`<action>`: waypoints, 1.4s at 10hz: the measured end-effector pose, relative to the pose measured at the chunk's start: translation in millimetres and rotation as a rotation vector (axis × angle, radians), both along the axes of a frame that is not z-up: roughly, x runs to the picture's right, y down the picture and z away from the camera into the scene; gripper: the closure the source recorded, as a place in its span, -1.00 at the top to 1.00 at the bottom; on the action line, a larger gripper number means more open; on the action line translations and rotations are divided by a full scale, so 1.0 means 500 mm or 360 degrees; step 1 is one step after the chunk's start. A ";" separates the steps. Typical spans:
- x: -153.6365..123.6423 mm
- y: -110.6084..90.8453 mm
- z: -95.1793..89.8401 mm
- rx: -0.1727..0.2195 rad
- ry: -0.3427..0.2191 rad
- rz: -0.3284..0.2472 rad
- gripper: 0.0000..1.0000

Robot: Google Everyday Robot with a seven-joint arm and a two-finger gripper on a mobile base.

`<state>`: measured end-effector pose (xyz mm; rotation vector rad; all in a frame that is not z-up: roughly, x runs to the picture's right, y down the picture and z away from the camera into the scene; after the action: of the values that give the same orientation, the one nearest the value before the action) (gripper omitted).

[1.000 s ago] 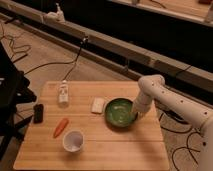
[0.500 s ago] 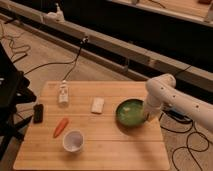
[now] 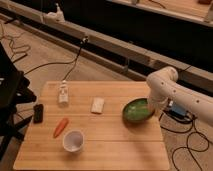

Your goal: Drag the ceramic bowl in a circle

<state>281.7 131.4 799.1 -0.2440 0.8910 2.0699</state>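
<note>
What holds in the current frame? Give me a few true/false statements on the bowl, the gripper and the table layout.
1. The green bowl sits near the right edge of the table. True.
2. The gripper is at the bowl's right rim. True.
3. The carrot lies inside the bowl. False: it lies on the table on the left side, just up and left of the white cup.
4. The white cup is tipped on its side. False: it stands upright with its opening facing up.
5. A black object lies near the table's left edge. True.
</note>
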 end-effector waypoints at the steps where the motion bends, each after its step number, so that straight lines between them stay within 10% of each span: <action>1: -0.026 -0.012 0.025 -0.0023 -0.0012 -0.0037 -1.00; 5: -0.160 0.007 0.062 -0.0119 -0.0225 -0.0191 -1.00; 8: -0.205 0.063 0.005 -0.0169 -0.0312 -0.0315 -1.00; 14: -0.040 0.157 -0.068 -0.0396 0.0001 -0.0306 -1.00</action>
<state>261.5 210.0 764.9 -0.2784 1.1284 1.7825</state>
